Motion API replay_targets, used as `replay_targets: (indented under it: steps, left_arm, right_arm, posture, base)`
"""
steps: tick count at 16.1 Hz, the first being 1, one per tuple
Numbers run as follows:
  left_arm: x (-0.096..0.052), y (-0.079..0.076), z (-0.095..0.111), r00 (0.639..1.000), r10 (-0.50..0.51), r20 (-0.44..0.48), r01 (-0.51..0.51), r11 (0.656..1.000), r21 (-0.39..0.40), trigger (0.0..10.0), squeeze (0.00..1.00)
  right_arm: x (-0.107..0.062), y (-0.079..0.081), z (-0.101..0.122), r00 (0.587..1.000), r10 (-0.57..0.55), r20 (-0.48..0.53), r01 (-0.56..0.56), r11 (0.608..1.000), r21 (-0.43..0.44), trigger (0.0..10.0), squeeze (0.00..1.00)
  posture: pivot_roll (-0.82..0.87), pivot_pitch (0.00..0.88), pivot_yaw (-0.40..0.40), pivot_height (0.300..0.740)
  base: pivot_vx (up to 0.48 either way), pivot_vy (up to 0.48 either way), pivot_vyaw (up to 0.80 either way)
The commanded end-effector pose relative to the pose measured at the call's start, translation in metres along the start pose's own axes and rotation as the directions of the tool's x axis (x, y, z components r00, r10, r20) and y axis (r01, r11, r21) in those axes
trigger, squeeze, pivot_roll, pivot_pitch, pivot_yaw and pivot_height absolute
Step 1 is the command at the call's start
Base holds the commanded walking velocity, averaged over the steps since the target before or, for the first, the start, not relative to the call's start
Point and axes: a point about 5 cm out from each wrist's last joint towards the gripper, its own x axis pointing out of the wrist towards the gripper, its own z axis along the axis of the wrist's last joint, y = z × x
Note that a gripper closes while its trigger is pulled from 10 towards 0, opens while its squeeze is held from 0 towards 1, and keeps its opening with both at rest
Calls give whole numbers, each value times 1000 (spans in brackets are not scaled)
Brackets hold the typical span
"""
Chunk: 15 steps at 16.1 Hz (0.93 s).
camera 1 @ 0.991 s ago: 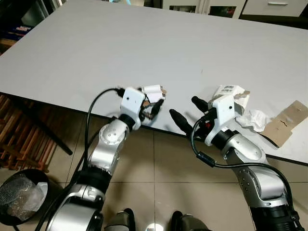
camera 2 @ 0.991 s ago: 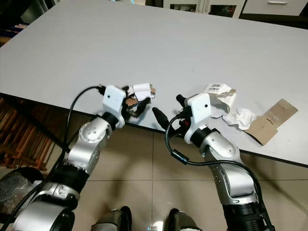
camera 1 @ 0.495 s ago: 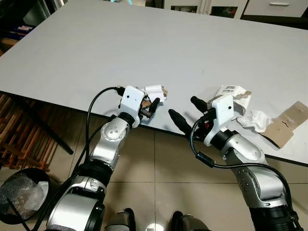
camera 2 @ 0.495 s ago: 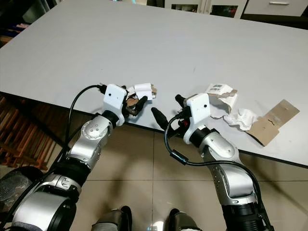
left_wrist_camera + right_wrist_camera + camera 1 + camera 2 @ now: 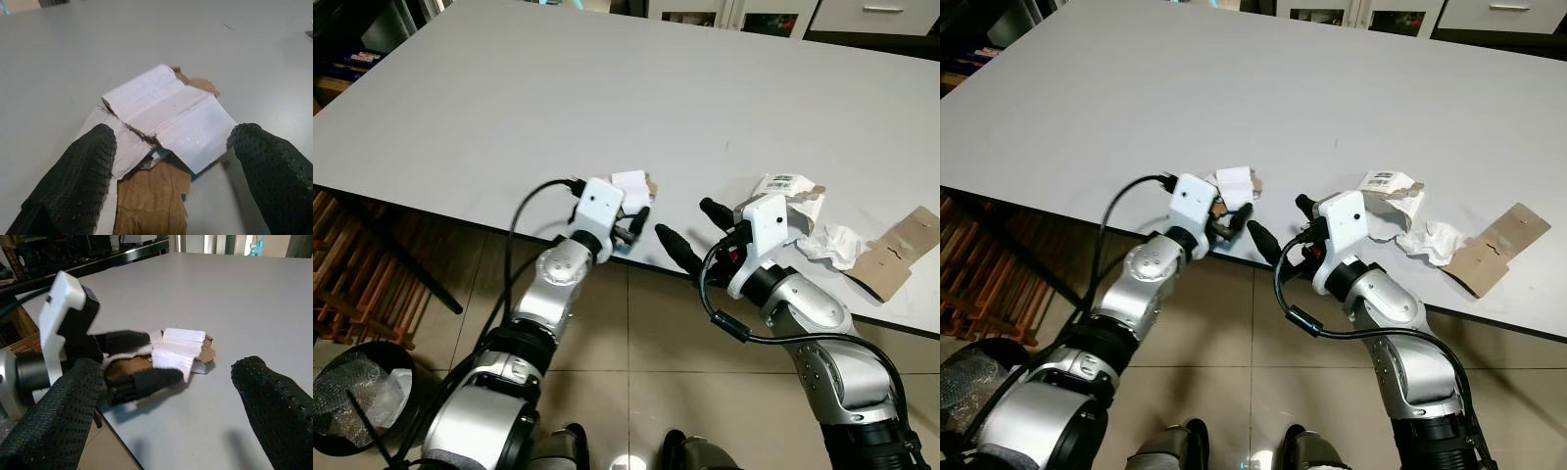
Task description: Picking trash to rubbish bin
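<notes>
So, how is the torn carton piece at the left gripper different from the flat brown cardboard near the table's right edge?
The torn carton piece is white over brown, folded and crumpled; the flat brown cardboard is plain brown and lies flat. The carton piece sits between the open fingers of the left gripper; the cardboard lies beyond the right gripper, untouched. Both rest near the front edge of the grey table.

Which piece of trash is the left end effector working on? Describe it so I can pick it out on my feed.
Start at the near edge of the big grey table. The left end effector has its fingers open on either side of a torn scrap of white and brown cardboard there. It lies alone, apart from the heap of crumpled paper and flat brown card farther right, past the right end effector.
</notes>
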Motion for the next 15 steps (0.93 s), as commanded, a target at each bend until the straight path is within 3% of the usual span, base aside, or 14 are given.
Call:
replay_targets:
  steps: [1,6,9,10,15]
  left_arm:
    - [1,-4,-2,1000,-9,-23,9,1000,3,10000,0]
    - [3,-4,6,999,52,-11,-50,995,89,10000,0]
    - [3,3,5,993,113,-42,-108,989,106,10000,0]
    - [2,9,3,984,170,-58,-160,976,151,10000,0]
    - [1,18,-1,961,256,-106,-237,957,165,10000,0]
  right_arm:
    - [-2,5,-1,1000,15,-2,-15,1000,18,10000,0]
    - [-2,6,-1,1000,17,-2,-17,1000,25,10000,0]
    - [-2,6,-2,1000,15,-4,-15,999,29,10000,0]
    - [-2,7,-2,1000,16,-3,-16,999,31,10000,0]
    - [-2,6,-1,1000,17,-1,-17,999,29,10000,0]
  posture:
    - [-83,193,18,740]
    - [-84,195,20,740]
    - [-84,195,20,740]
    - [-83,195,20,740]
    - [-85,194,19,740]
  base:
    - [0,0,0]
    - [0,0,0]
    - [0,0,0]
    - [0,0,0]
    - [0,0,0]
